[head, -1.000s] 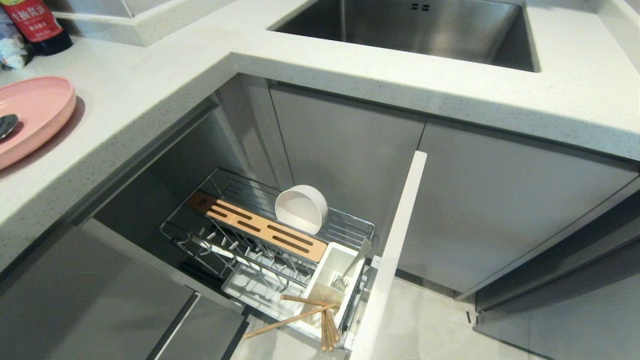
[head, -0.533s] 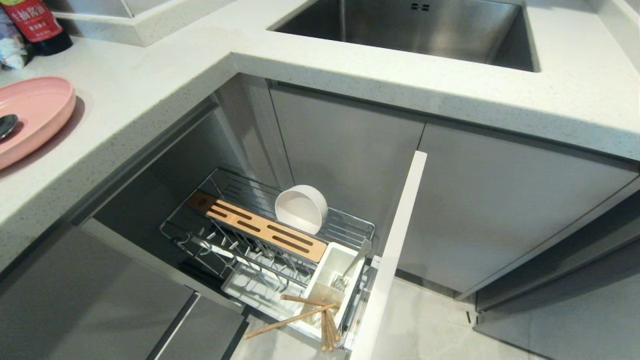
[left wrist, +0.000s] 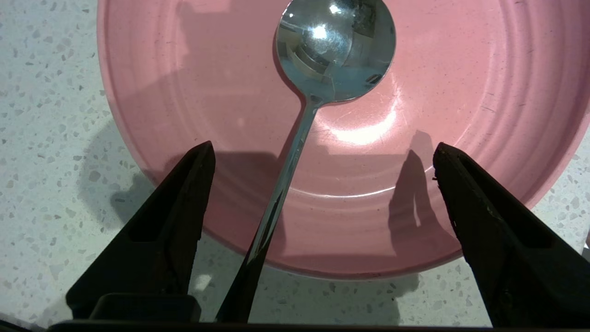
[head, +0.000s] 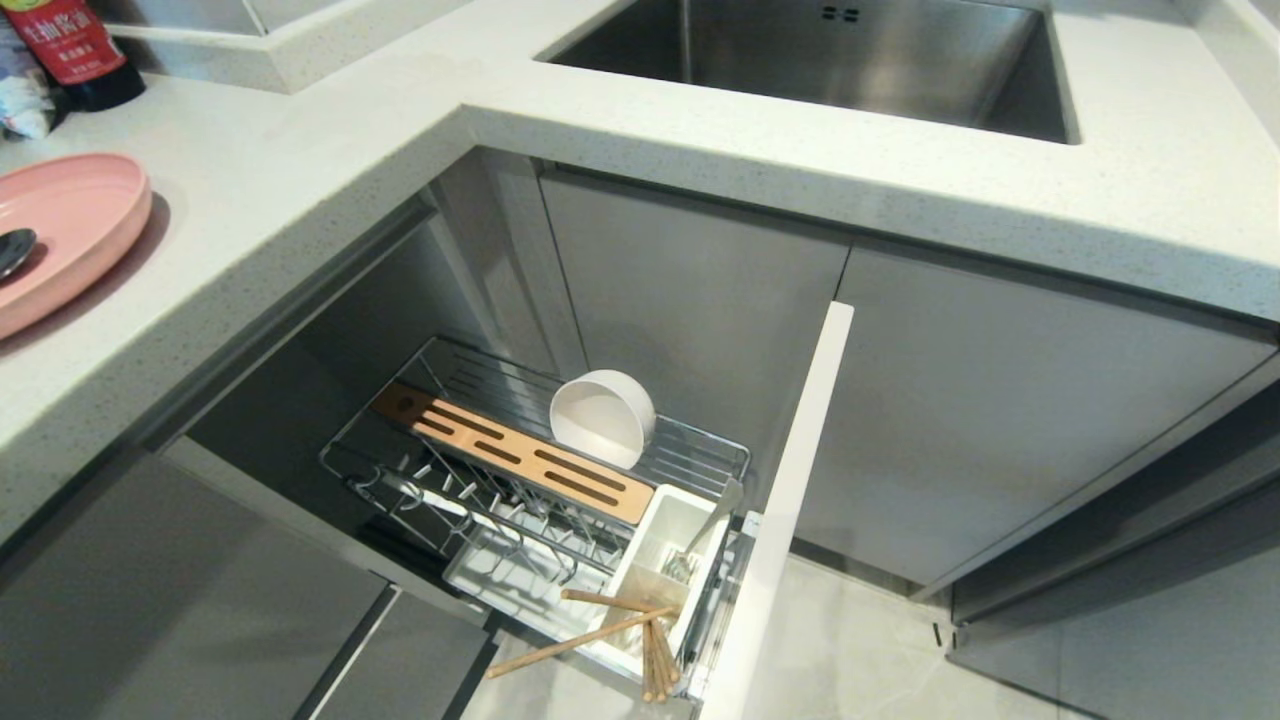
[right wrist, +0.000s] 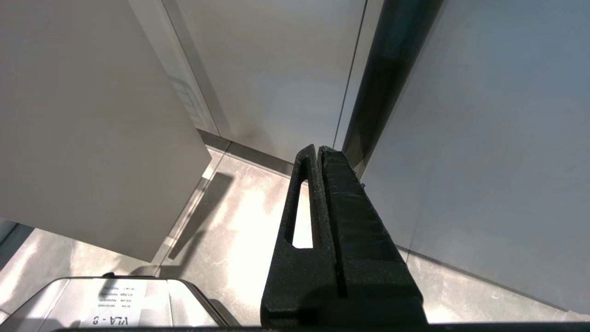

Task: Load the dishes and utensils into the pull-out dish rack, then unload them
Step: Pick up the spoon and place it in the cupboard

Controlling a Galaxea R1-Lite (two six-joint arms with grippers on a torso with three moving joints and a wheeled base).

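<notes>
The left gripper (left wrist: pixel 322 152) hangs over the near edge of the pink plate (left wrist: pixel 461 92), which lies flat on the white counter (left wrist: pixel 46 138) at the far left of the scene. Its jaws stand wide apart and hold nothing; one black finger (left wrist: pixel 175 216) is on each side of the spoon (left wrist: pixel 304 124), without touching it. The spoon lies in the plate with its bowl facing up near the middle, and its handle goes out over the plate's rim, between the two fingers.

In the head view only a part of the plate (head: pixel 70 230) and the tip of the spoon (head: pixel 15 250) show at the left edge, and no arm is seen there. The rack (head: pixel 540 490) is pulled out from under the counter (head: pixel 300 180), low in the middle of the scene. The white bowl (head: pixel 602 418) stands on its edge on the far side of the rack, just behind the wooden strip (head: pixel 520 465). The chopsticks (head: pixel 590 632) lean out of the near end of the utensil box (head: pixel 665 560), with their ends pointing to the left over the floor; more sticks stand beside them, so which pair is which I cannot tell. A metal utensil also stands in this box. The sink (head: pixel 840 60) is at the far right, a dark bottle (head: pixel 75 50) at the far left corner.

The right gripper (right wrist: pixel 318 152) is parked low beside the cabinet fronts, pointing away over the floor, with its jaws pressed together and empty
</notes>
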